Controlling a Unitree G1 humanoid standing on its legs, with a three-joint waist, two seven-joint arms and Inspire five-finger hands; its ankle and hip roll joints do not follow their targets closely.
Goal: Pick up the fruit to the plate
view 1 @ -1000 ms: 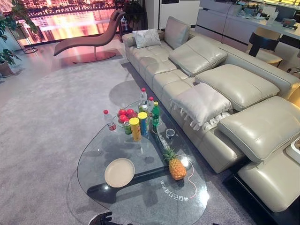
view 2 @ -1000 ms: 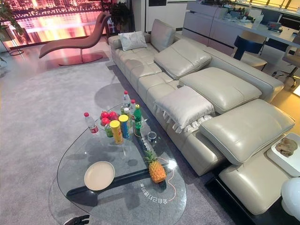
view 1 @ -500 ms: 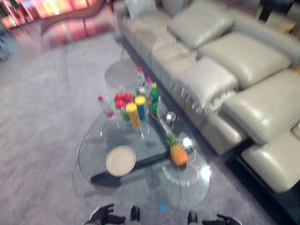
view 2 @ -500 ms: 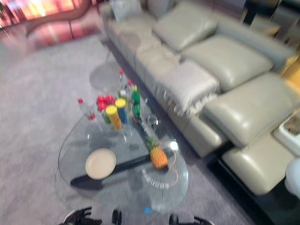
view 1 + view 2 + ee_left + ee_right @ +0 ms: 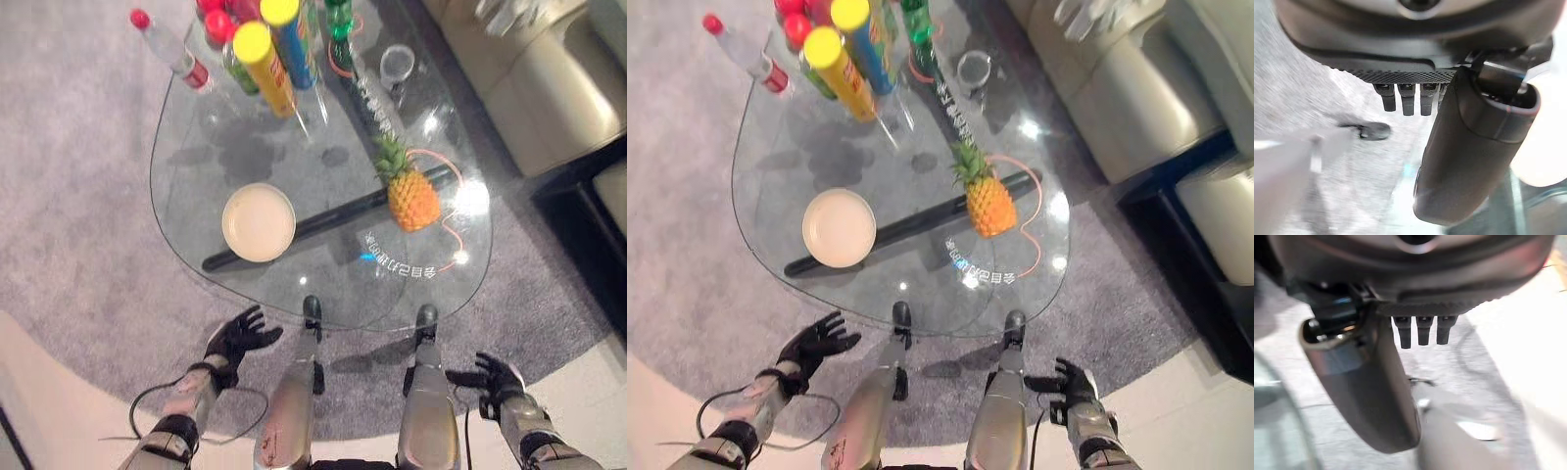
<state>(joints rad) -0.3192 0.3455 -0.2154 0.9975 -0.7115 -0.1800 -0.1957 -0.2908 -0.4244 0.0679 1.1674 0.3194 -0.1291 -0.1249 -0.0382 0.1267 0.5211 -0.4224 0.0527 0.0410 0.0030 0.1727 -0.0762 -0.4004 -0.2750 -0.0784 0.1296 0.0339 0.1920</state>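
A pineapple [image 5: 410,194] lies on its side on the right part of the glass table [image 5: 196,127]. To its left lies a round cream plate [image 5: 259,222] with nothing on it. Red fruit [image 5: 217,23] sits at the table's far end among the bottles. My left hand [image 5: 238,338] hangs low before the table's near left edge, fingers spread and open, holding nothing. Off the near right edge, my right hand [image 5: 496,376] is open as well. Both wrist views show straight fingers [image 5: 1407,99] over the grey carpet [image 5: 1293,377].
Two yellow-lidded tubes [image 5: 265,54], a green bottle [image 5: 339,24], a red-capped water bottle [image 5: 169,46] and a small glass [image 5: 397,64] crowd the table's far end. A beige sofa [image 5: 534,69] runs along the right. A dark bar [image 5: 333,217] lies under the glass.
The camera has tipped down and come closer to the table, so the whole scene has shifted. Both hands and forearms now show at the bottom edge.
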